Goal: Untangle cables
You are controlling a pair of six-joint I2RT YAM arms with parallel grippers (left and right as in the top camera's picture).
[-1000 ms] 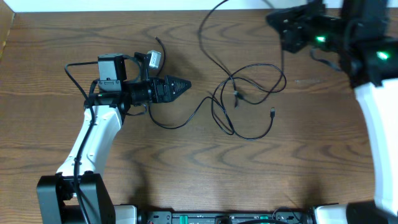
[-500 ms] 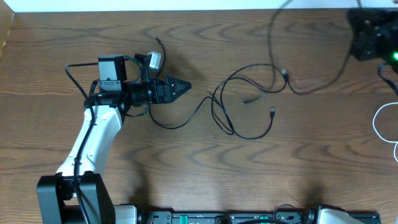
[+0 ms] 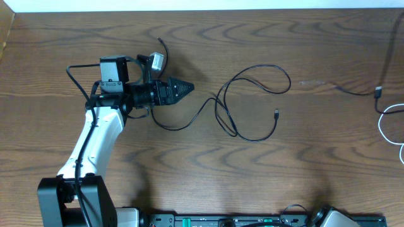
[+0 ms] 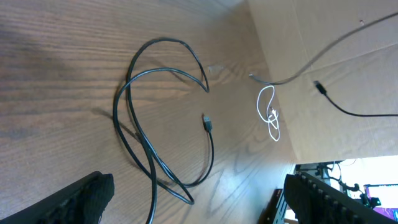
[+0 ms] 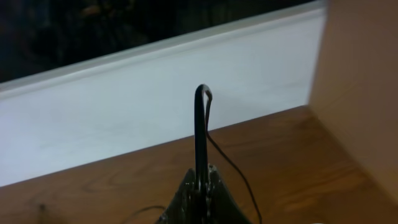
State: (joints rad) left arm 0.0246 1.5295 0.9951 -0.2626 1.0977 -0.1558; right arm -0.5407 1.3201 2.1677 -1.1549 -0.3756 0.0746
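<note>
One black cable (image 3: 252, 104) lies in loose loops mid-table, its small plug (image 3: 277, 113) free; the left wrist view shows the same loops (image 4: 140, 118) and plug (image 4: 207, 122). My left gripper (image 3: 186, 87) hangs open just left of the loops, its fingers wide apart with nothing between them (image 4: 200, 193). A second black cable (image 3: 379, 88) trails off the right edge, with a plug partway along it. A white cable (image 3: 386, 120) curls at the right edge, also visible as a small coil (image 4: 268, 112). My right gripper (image 5: 200, 183) is outside the overhead view, shut on a black cable (image 5: 200, 124).
A cardboard wall (image 4: 348, 56) stands at the table's right side and a white wall (image 5: 155, 106) runs behind the table. Another stretch of thin black cable (image 3: 165, 123) passes under the left wrist. An equipment rail (image 3: 221, 221) lines the front edge.
My right arm has moved right, out of the overhead view, pulling one black cable out of the central loops to the right edge. The white cable now shows there. The left arm has stayed still.
</note>
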